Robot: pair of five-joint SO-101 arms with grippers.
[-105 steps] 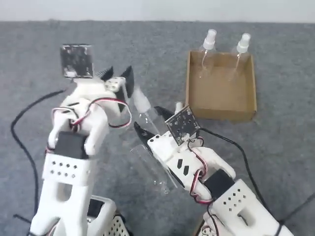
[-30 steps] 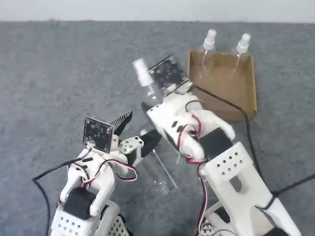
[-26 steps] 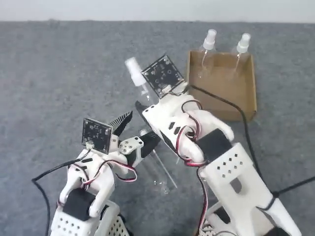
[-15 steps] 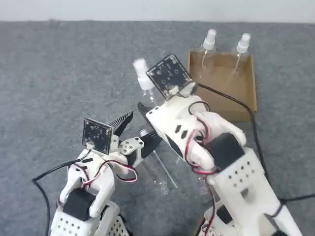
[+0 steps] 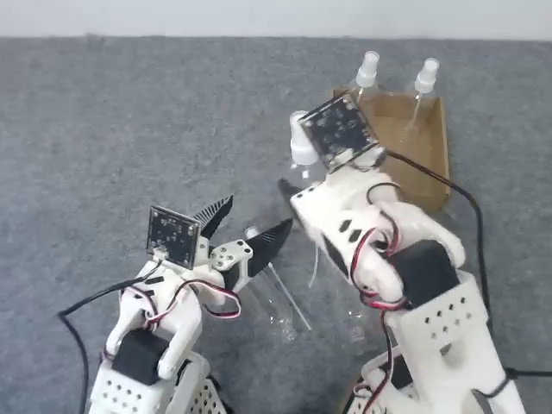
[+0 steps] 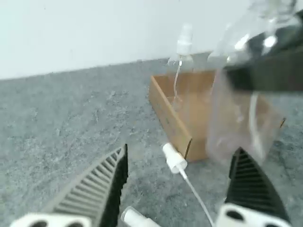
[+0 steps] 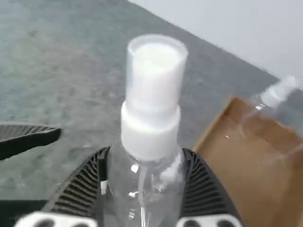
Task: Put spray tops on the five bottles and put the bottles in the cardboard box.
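Your right end effector [image 7: 142, 189] is closed around the body of a clear plastic bottle with a white spray top [image 7: 151, 118]. It holds the bottle upright, just outside the left wall of the open brown cardboard box [image 5: 445, 164].

Inside the box, two more clear spray-topped bottles [image 5: 366, 73] stand upright against its far wall.

Your left end effector [image 5: 250, 220] is spread wide with nothing in it, well apart from the box on its left side.

A loose white spray top with a thin dip tube [image 6: 174, 161] lies on the grey tabletop [image 5: 129, 112] near the box's left wall. A clear uncapped bottle [image 5: 280, 302] lies on its side, farther from the box.
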